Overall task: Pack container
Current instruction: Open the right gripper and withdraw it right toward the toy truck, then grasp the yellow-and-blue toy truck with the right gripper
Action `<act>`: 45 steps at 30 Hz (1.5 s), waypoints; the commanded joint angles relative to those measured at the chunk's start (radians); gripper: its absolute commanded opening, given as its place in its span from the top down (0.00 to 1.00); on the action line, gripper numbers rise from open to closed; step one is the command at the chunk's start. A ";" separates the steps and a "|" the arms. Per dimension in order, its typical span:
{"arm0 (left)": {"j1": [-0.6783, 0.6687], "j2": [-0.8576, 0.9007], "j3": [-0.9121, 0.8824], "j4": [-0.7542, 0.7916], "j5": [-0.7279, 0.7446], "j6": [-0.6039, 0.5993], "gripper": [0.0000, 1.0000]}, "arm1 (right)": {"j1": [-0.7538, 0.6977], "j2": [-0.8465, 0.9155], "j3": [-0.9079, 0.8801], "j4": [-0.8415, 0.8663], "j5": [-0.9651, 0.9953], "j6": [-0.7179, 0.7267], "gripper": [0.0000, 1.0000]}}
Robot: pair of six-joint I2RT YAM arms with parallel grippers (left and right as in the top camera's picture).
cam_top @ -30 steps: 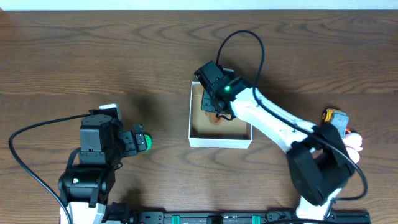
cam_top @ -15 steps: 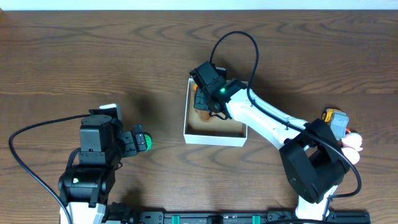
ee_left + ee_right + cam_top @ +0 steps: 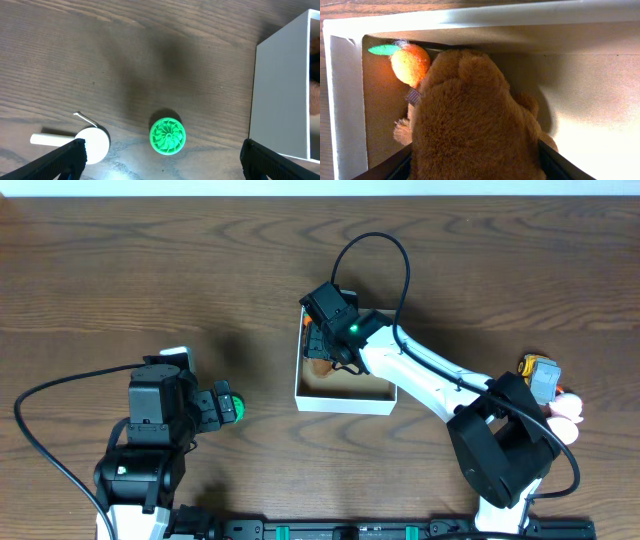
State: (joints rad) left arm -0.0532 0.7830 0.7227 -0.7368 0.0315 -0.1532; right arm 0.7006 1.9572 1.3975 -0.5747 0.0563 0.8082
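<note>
The shallow, square white cardboard container point(image 3: 340, 406) with its plain brown inside sits near the middle of the dark wooden table point(image 3: 150, 270). Tucked into one of its corners is a fluffy brown plush toy point(image 3: 470, 115), whose small orange carrot point(image 3: 410, 62) touches the wall. My right end effector point(image 3: 475, 162) reaches down into the container, with a finger on either side of the plush and opening to let it go. I judge I am letting it go this way to seat it low in the corner, which leaves bare brown floor beside it for more toys. So the container lies directly under and around that end effector. My left end effector point(image 3: 162, 160) hangs spread wide and empty, well apart from the container. It is over a round green ribbed toy point(image 3: 167, 135) that lies beside a white round piece point(image 3: 92, 145).
</note>
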 commanded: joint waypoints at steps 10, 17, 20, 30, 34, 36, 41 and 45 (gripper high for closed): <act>0.003 0.000 0.023 -0.003 0.010 0.006 0.02 | 0.005 -0.078 0.002 -0.033 0.120 -0.054 0.23; 0.003 0.000 0.023 -0.003 0.010 0.006 0.02 | -0.030 -0.239 0.002 -0.121 0.265 -0.120 0.15; 0.003 0.000 0.023 -0.003 0.010 0.006 0.02 | -0.074 -0.332 0.002 -0.161 0.270 -0.182 0.13; 0.003 0.000 0.023 -0.003 0.010 0.006 0.02 | -0.449 -0.547 0.002 -0.494 0.277 -0.132 0.01; 0.003 0.000 0.023 -0.003 0.010 0.006 0.02 | -0.629 -0.544 -0.003 -0.604 0.277 -0.148 0.01; 0.003 0.000 0.023 -0.003 0.011 0.006 0.02 | -0.714 -0.535 -0.021 -0.611 0.276 -0.219 0.01; 0.003 0.000 0.023 -0.003 0.010 0.006 0.02 | -0.861 -0.499 -0.095 -0.552 0.264 -0.370 0.01; 0.003 0.000 0.023 -0.003 0.010 0.006 0.02 | -0.941 -0.470 -0.179 -0.434 0.125 -0.526 0.01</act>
State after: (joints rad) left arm -0.0532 0.7837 0.7242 -0.7368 0.0319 -0.1532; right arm -0.1944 1.4620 1.2739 -1.0473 0.2829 0.4488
